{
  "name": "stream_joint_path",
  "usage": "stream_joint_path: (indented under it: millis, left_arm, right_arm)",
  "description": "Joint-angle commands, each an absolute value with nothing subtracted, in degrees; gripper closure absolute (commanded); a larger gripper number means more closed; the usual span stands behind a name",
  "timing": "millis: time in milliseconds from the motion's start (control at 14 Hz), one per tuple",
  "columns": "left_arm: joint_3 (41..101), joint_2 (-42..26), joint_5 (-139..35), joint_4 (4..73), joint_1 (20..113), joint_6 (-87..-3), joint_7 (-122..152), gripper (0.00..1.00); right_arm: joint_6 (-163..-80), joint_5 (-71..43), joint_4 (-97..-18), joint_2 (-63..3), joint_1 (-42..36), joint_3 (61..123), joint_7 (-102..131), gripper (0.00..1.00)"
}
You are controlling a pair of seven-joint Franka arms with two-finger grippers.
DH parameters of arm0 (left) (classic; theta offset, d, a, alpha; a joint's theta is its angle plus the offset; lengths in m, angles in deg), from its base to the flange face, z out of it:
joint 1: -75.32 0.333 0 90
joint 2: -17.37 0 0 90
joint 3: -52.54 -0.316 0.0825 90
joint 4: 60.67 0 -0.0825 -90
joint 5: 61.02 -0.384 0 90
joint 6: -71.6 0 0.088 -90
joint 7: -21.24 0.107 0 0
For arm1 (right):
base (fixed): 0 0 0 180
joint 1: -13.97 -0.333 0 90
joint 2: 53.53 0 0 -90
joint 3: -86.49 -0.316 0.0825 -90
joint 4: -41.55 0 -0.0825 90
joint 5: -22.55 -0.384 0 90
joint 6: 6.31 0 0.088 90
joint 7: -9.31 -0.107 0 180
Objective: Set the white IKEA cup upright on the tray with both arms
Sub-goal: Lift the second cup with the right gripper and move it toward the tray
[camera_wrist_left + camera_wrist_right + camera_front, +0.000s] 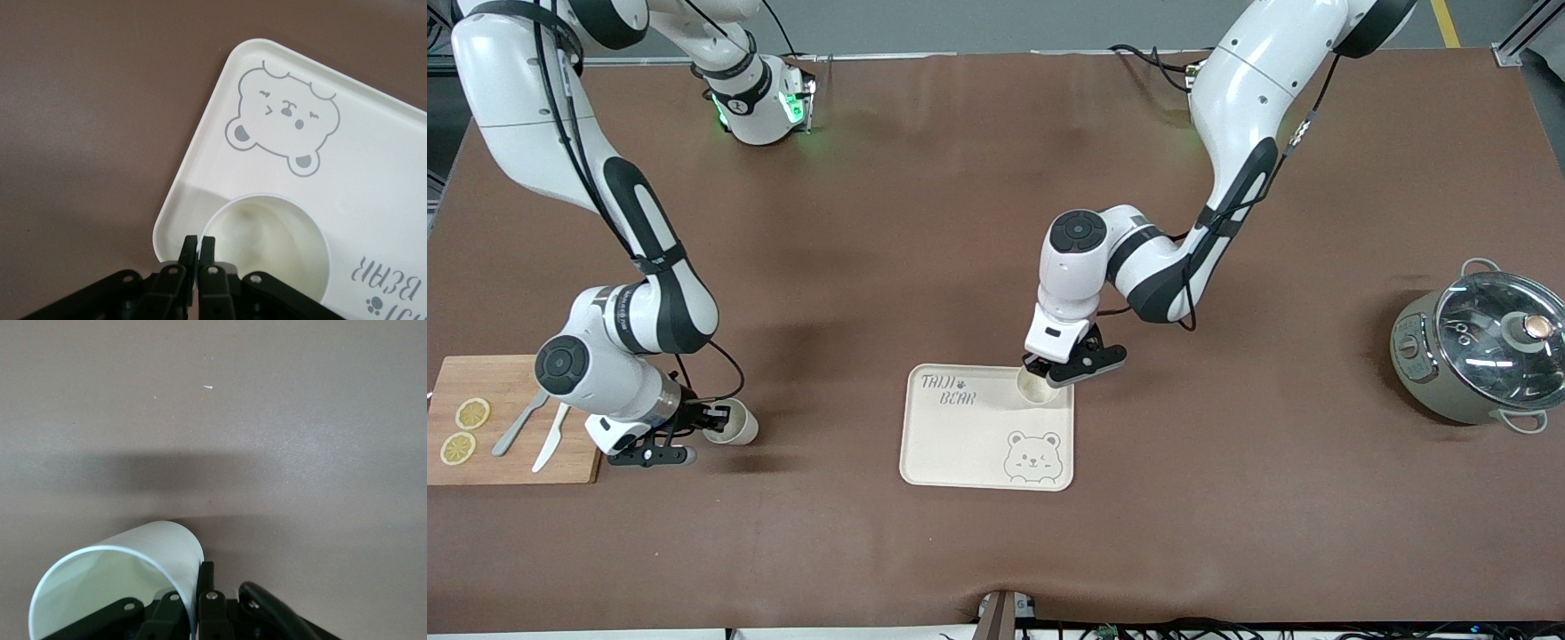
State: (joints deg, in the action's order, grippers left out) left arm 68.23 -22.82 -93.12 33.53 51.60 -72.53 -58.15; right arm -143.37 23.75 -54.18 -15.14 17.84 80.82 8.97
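A cream-white tray [960, 444] with a grey bear and "BEAR" lettering lies mid-table. A white cup [1040, 388] stands upright, mouth up, in the tray corner farthest from the front camera, toward the left arm's end. My left gripper [1042, 368] is shut on its rim; the left wrist view shows the cup [267, 233], the tray [373, 167] and the gripper [199, 244] pinching the rim. My right gripper [710, 418] is shut on the wall of a second white cup [734, 423], held on its side low over the table beside the cutting board. The right wrist view shows the cup [133, 563] and the gripper [197, 580].
A wooden cutting board [511, 382] with two lemon slices [464, 430] and two knives [550, 439] lies at the right arm's end. A grey pot with a glass lid [1480, 351] stands at the left arm's end.
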Motion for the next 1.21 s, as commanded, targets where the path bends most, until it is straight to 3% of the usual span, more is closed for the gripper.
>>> stream_joint_path:
  millis: [0,857,929,1143]
  left_arm:
    - [68.1,-22.44,-94.68,34.25,51.5,-73.16,-58.47,1.0]
    - [68.1,-22.36,-94.59,34.17,51.59,-73.16,-60.14,1.0]
    - [68.1,-22.36,-94.59,34.08,51.59,-73.16,-60.14,0.79]
    - [68.01,-22.36,-94.68,33.99,51.5,-73.16,-59.88,0.53]
  right_arm:
    - [-139.82,23.51,-53.65,-17.84,18.1,80.34,8.7,1.0]
    - [-122.68,19.3,-43.28,-21.1,13.71,80.07,0.8,1.0]
    - [-122.06,19.21,-42.75,-21.1,13.1,80.07,-0.6,1.0]
    - [-122.06,19.21,-42.13,-21.19,10.81,80.07,-6.75,1.0]
